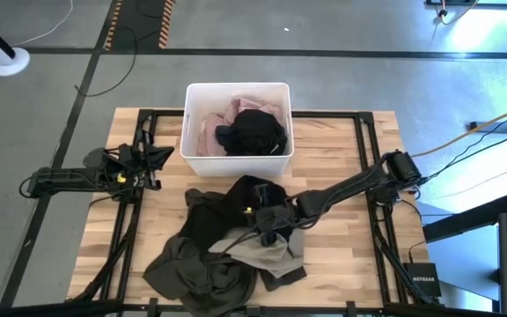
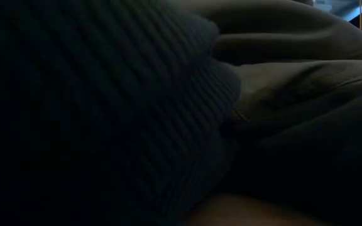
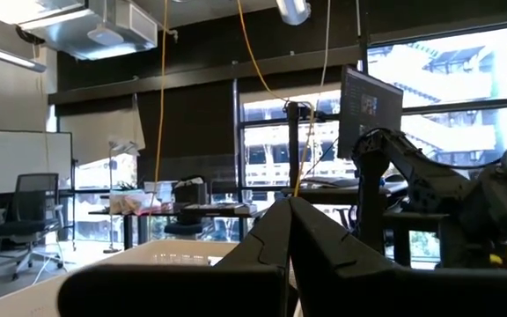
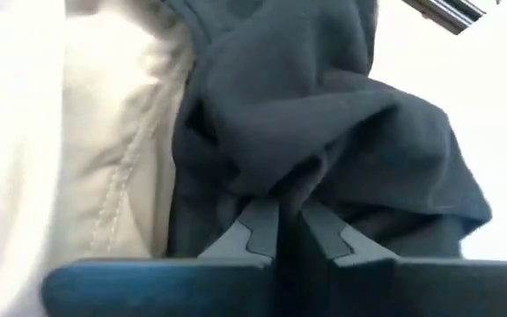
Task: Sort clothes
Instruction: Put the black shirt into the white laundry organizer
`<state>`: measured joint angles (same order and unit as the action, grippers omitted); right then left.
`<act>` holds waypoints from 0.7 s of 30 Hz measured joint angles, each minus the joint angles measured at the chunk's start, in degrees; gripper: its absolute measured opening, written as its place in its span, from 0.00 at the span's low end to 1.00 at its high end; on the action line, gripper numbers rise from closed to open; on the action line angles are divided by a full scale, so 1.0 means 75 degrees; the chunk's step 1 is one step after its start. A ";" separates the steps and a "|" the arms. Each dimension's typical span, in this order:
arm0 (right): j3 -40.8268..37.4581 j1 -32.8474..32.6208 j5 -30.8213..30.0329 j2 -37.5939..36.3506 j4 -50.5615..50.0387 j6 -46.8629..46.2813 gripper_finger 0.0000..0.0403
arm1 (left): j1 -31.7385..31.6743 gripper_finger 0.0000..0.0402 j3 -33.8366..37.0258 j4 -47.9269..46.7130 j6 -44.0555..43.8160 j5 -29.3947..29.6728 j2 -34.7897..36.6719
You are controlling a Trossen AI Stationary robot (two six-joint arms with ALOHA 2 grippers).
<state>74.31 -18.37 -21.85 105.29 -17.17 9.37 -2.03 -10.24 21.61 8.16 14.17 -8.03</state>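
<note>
A pile of clothes lies on the wooden table's near middle: a navy garment (image 1: 240,198), a dark olive-green one (image 1: 196,264) and a beige-khaki one (image 1: 267,254). A pale pink garment (image 1: 209,128) and a black one (image 1: 255,132) lie in the white bin (image 1: 236,88). My right gripper (image 1: 267,222) is down in the pile, shut on the navy garment (image 4: 324,106), with the beige one (image 4: 121,150) beside it. My left gripper (image 1: 164,156) is shut and empty at the table's left, near the bin. Dark cloth (image 2: 105,94) fills the low view. My right gripper pinches a bunched-up fold of the navy garment (image 4: 275,180) between its two fingers (image 4: 253,224). The arm reaches in from the table's right side, over the pile. The cloth is gathered in creases at the fingertips; the rest of the garment lies on the pile.
The white bin stands at the table's far middle. Black frame bars (image 1: 363,141) run along the table's left and right sides. Bare wood (image 1: 341,255) shows to the right of the pile and at the near left.
</note>
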 joint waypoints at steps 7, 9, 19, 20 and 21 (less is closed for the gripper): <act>0.0443 0.0010 -0.0628 -0.0677 -0.0786 0.0002 0.10 | -0.0001 0.00 0.0000 0.0003 0.0006 0.0000 0.0001; 0.0511 0.0009 -0.0628 -0.0929 -0.0839 0.0039 0.06 | 0.0000 0.00 0.0000 -0.0004 0.0009 0.0000 0.0002; 0.0755 0.0009 -0.1424 -0.2071 -0.0872 0.0554 0.10 | -0.0001 0.00 0.0000 0.0003 0.0024 0.0000 0.0002; 0.0817 0.0009 -0.1527 -0.2138 -0.0870 0.0658 0.10 | -0.0001 0.00 0.0000 0.0006 0.0025 0.0000 0.0002; 0.0895 0.0009 -0.1592 -0.2195 -0.0869 0.0794 0.08 | 0.0000 0.00 0.0000 0.0003 0.0024 0.0001 0.0001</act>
<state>81.03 -18.30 -33.79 88.82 -23.69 15.32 -2.03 -10.24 21.63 8.34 14.18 -8.02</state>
